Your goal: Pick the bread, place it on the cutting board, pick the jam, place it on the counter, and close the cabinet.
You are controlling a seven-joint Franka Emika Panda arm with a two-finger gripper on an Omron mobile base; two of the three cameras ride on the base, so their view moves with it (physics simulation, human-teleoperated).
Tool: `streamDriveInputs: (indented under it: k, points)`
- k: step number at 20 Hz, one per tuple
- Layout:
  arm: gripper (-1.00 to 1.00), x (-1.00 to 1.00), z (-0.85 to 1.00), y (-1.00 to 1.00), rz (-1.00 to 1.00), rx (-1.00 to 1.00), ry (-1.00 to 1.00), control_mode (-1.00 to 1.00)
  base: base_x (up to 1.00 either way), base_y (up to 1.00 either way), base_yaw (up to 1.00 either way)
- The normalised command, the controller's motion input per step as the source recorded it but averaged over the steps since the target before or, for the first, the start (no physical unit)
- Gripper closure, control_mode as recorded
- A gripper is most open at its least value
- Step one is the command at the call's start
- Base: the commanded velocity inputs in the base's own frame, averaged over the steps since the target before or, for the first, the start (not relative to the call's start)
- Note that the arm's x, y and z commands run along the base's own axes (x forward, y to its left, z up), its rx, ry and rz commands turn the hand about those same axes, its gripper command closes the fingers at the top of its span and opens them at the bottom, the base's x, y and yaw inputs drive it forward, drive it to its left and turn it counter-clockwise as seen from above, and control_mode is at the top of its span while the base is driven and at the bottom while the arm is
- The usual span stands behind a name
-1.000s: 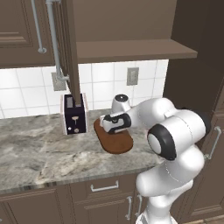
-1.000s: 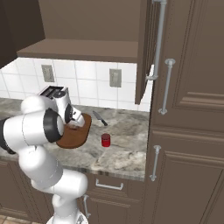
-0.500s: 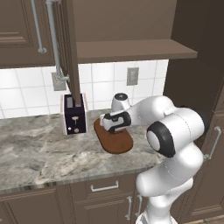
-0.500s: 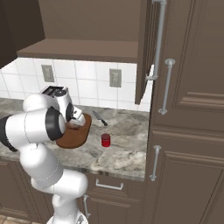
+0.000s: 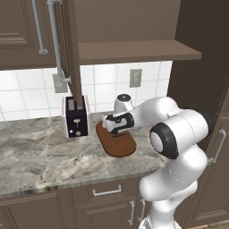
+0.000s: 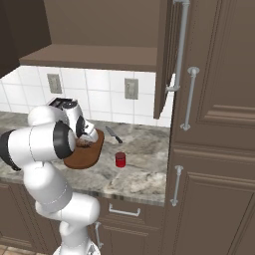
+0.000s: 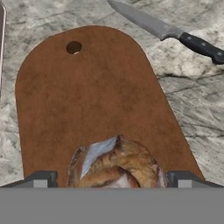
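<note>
- We see our gripper spread wide, released, its tips flanking the bread.
- The bread lies on the cutting board.
- The jam stands on the counter, just beside the board.

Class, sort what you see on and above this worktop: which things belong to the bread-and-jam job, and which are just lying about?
Job: bread, cutting board, jam, counter, cabinet, end effector.

Lying about: toaster, knife, wall sockets.
</note>
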Motion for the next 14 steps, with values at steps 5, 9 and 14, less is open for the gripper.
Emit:
streamDriveInputs:
  k: [5, 9, 14]
  points:
    - [-1.0, -0.03, 0.0, 0.0, 0.0, 0.0, 0.0, -1.0, 0.0, 0.0, 0.0]
    - [-1.0, -0.01, 0.0, 0.0, 0.0, 0.0, 0.0, -1.0, 0.0, 0.0, 0.0]
    - [-1.0, -0.01, 0.0, 0.0, 0.0, 0.0, -0.05, -1.0, 0.0, 0.0, 0.0]
